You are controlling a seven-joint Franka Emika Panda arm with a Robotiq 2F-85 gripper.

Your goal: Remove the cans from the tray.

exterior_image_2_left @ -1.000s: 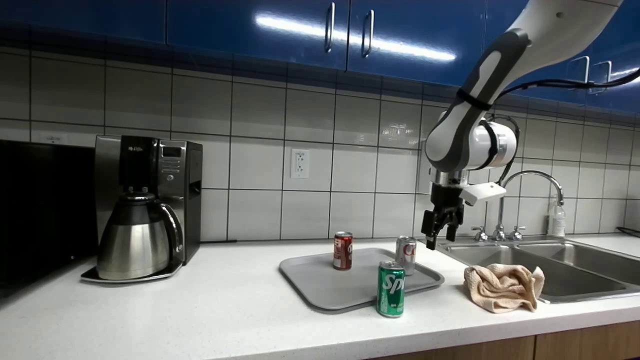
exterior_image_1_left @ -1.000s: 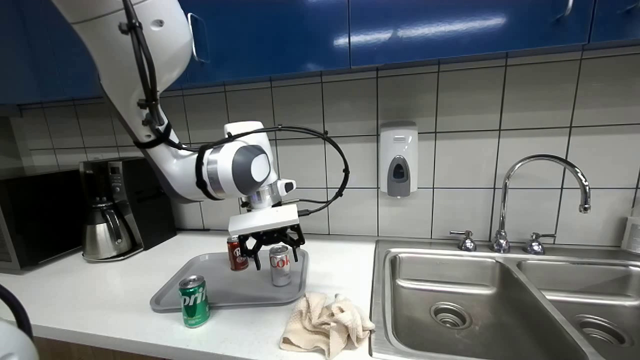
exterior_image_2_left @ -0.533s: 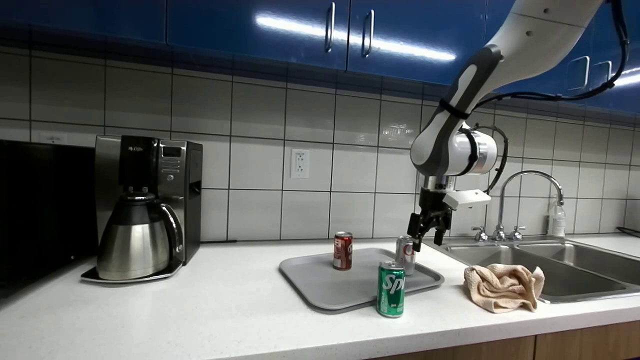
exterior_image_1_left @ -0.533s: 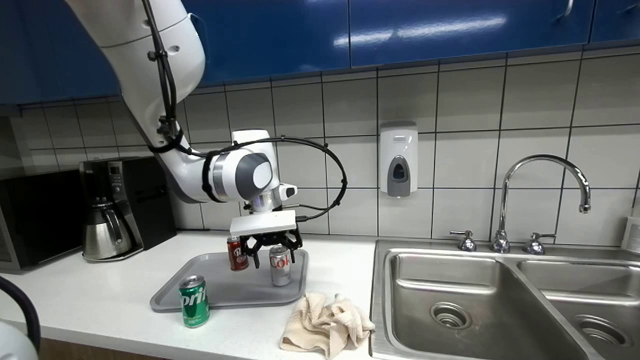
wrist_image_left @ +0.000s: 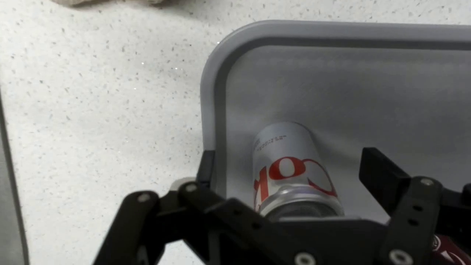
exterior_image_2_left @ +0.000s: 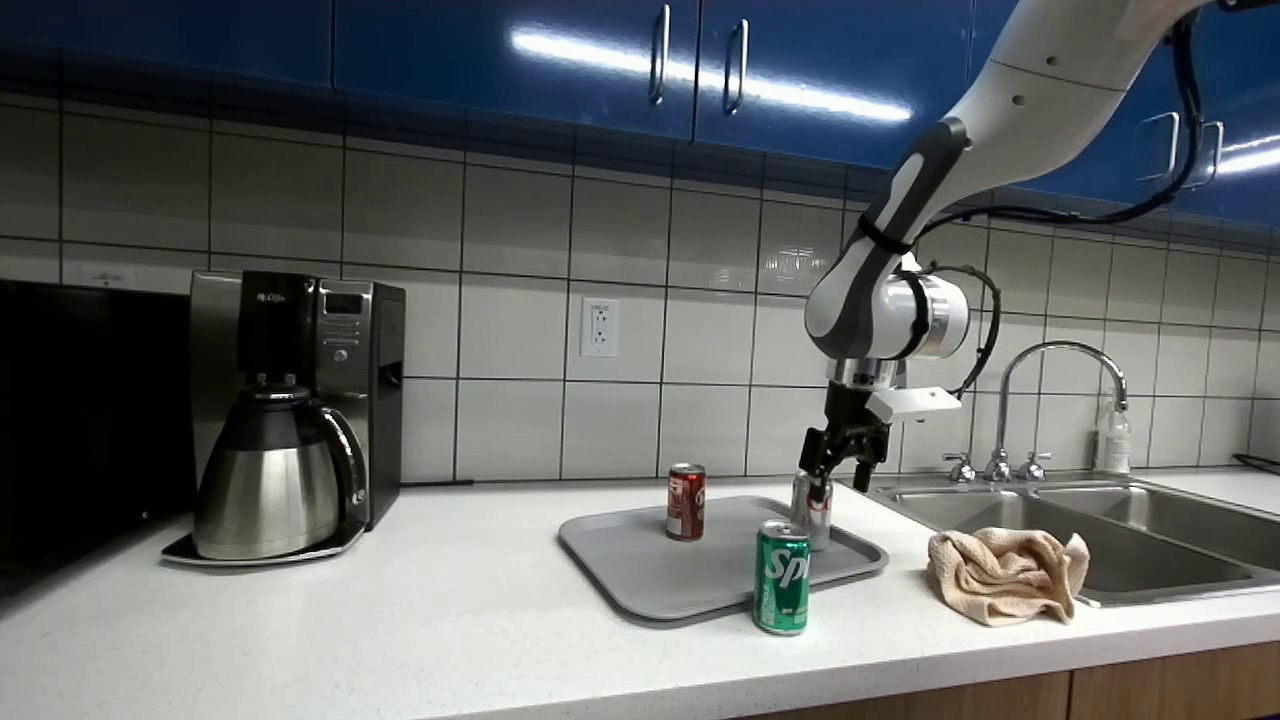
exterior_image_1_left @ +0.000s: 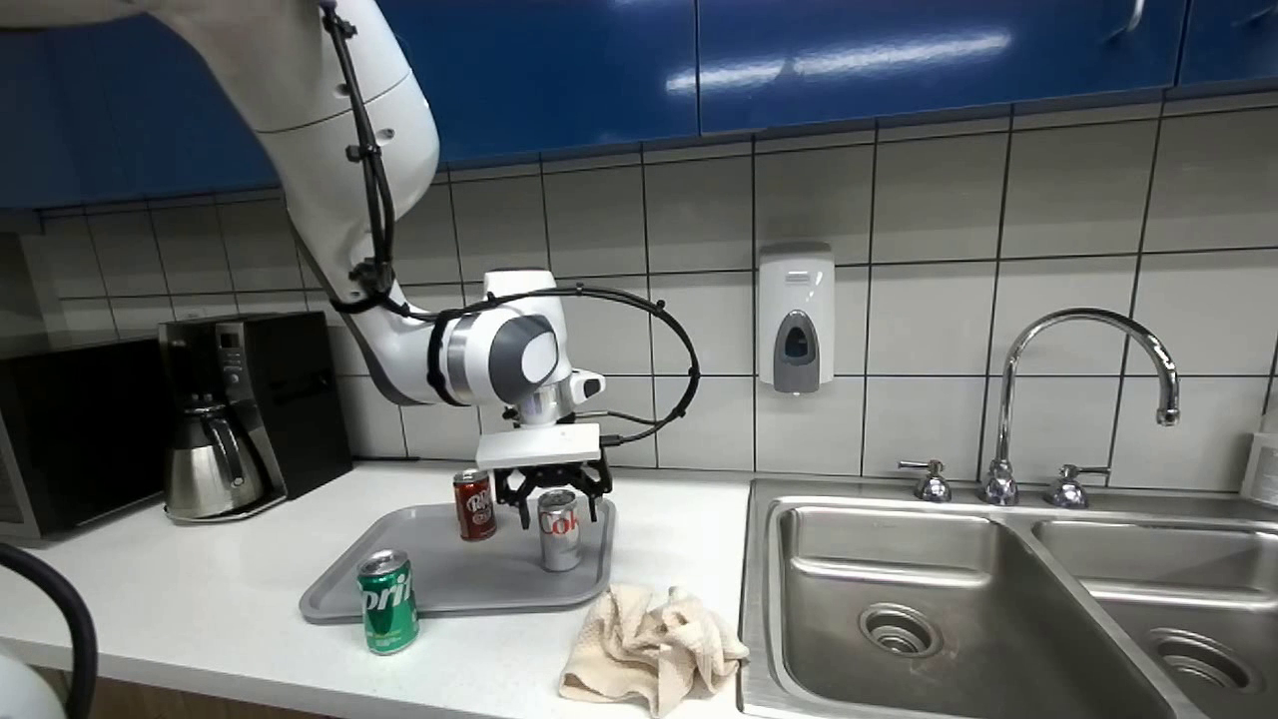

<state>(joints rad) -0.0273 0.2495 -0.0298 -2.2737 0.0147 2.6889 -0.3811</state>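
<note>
The silver-white can (exterior_image_1_left: 561, 539) with red letters stands upright on the grey tray (exterior_image_1_left: 449, 564), near one corner; it also shows in the wrist view (wrist_image_left: 289, 147). My gripper (exterior_image_1_left: 559, 519) is open, its jaws wide apart. In the wrist view the can shows between the fingers (wrist_image_left: 384, 176) with a gap on each side. In an exterior view one finger (exterior_image_2_left: 820, 488) covers part of the can. Whether the fingertips reach below its top I cannot tell. The dark red can (exterior_image_2_left: 686, 503) stands on the tray farther back. The green can (exterior_image_2_left: 782, 580) stands on the counter before the tray.
A crumpled beige cloth (exterior_image_1_left: 649, 649) lies between the tray and the steel sink (exterior_image_1_left: 759, 599). A coffee maker with a steel pot (exterior_image_2_left: 268, 480) stands at the left in both exterior views. The tiled wall (exterior_image_2_left: 520, 420) and blue cabinets (exterior_image_2_left: 520, 90) bound the back.
In an exterior view my open gripper has moved left, onto the line of the silver-white can. In the remaining view it has shifted only slightly. The cans and tray have not moved.
</note>
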